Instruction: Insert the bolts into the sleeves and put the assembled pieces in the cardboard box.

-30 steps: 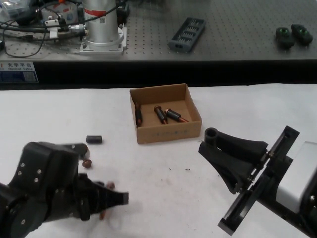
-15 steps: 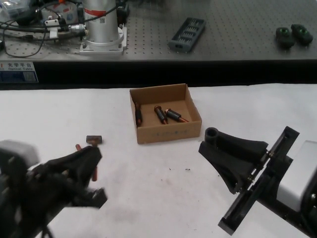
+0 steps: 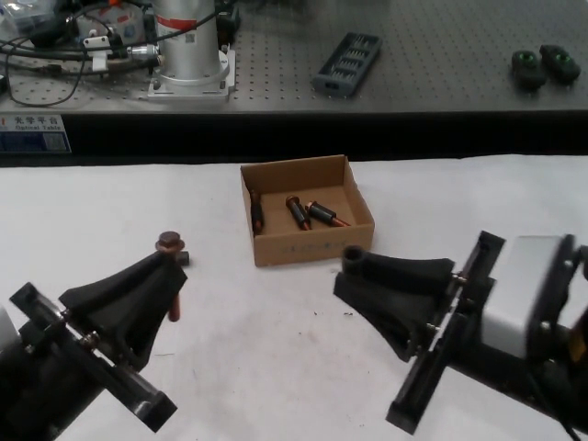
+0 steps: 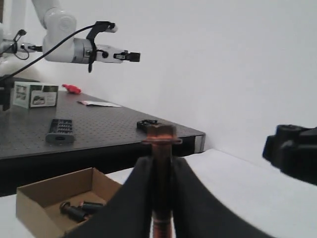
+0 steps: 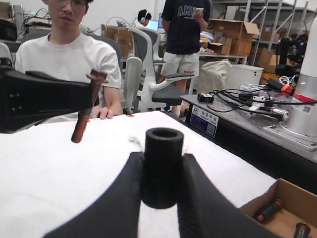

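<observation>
While both grippers hang over the white sheet point(image 3: 276, 358), the stock reads as follows.
- Left gripper point(image 4: 160, 171): clenched on a copper bolt point(image 4: 160, 148), upright, head up.
- Right gripper point(image 5: 161, 173): clamped on a black sleeve point(image 5: 163, 156), bore up.
- Box point(image 3: 312, 248): on the sheet beyond the two grippers, with three assembled pieces point(image 3: 296, 211) inside.
- Behind the sheet: perforated table point(image 3: 441, 73) carrying a metal post point(image 3: 188, 41), cables point(image 3: 46, 46) and a black tray point(image 3: 346, 62).
- Room: office chair point(image 5: 143, 64), stacked cartons point(image 5: 233, 29).

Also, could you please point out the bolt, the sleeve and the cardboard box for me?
bolt point(image 4: 159, 178), left wrist view, on its shank.
sleeve point(image 5: 163, 161), right wrist view, on its side wall.
cardboard box point(image 3: 312, 246), high view, on its front wall.
</observation>
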### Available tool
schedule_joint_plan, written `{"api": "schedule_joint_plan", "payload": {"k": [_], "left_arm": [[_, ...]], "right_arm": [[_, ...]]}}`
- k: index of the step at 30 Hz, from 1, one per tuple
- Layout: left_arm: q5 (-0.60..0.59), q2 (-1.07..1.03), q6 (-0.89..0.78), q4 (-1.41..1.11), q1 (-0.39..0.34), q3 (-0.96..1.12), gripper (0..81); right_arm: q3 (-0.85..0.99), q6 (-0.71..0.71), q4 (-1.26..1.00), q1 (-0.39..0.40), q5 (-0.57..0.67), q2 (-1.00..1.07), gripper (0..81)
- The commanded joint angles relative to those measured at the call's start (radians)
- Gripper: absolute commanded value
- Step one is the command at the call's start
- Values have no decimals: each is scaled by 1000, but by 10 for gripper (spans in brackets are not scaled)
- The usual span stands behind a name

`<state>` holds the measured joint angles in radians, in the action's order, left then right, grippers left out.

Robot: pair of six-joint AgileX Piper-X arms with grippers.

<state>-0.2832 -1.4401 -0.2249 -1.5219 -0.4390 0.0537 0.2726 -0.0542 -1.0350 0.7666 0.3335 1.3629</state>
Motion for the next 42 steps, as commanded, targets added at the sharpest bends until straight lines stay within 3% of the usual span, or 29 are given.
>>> {"api": "schedule_joint_plan", "payload": {"k": [1,8,15,25,31,42], "left_arm": [[-83,9,15,-31,-4,30,6],[-102,9,-14,-31,-4,73,6],[-159,23,-151,-31,-4,88,6],[-177,35,-241,-31,-7,90,6],[-177,35,-239,-31,-60,116,6],[-177,35,-202,-31,-94,121,6]], "right_arm": [[38,-16,19,2,26,63,66],[137,34,-89,2,130,290,66],[180,106,-178,-1,230,401,66],[198,200,-221,-14,386,410,66],[222,255,-221,-14,520,410,66],[224,283,-230,-14,567,410,66]]}}
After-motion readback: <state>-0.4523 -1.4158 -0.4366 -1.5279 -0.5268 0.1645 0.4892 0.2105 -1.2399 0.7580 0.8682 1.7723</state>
